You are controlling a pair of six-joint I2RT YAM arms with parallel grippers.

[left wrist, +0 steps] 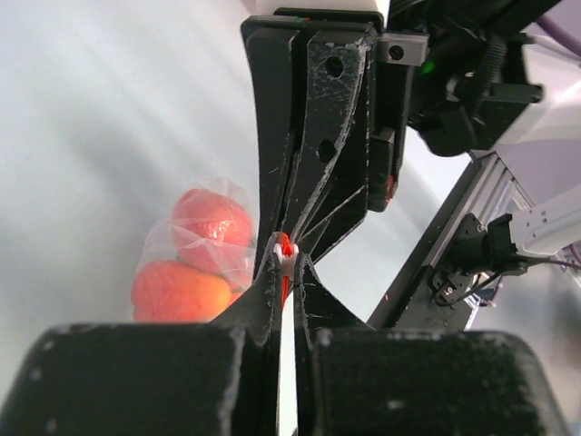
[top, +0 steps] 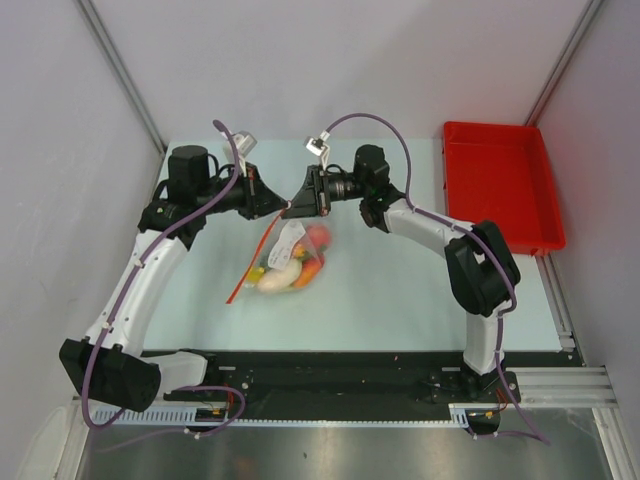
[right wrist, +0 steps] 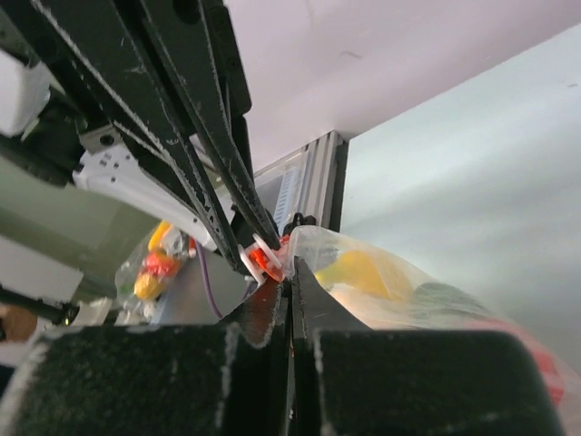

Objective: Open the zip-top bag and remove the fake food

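Left wrist view has the left gripper [left wrist: 286, 265] closed, its jaws pressed together on a white-and-red bit of the zip strip [left wrist: 284, 245]. The right gripper [left wrist: 292, 232] comes from the right and meets it tip to tip, also closed on this place. The right wrist view agrees: both pairs of jaws pinch the mouth of the zip-top bag [right wrist: 390, 286]. It seems each takes one lip, though I cannot tell this surely.

The bag is thin, soft, crinkly film. It gives no resistance and would likely slip if pinched on its smooth wall. The stiffer strip at the mouth is the better place to hold. I judge the lips should be pulled apart evenly, because a hard jerk could tear the film or pull a lip out of the jaws.

The fake food [top: 290, 268] is probably light, but it gathers in the bottom as one lump, so it drags the bag down and could make it swing. In the top external view the bag lies below the two touching grippers, over the middle of the table [top: 400, 300]. Whether its bottom rests on the surface I cannot tell.

Open room lies on both sides for the arms to separate to left and right. The red tray [top: 500, 185] stands well apart at the far right corner, near the table's edge.
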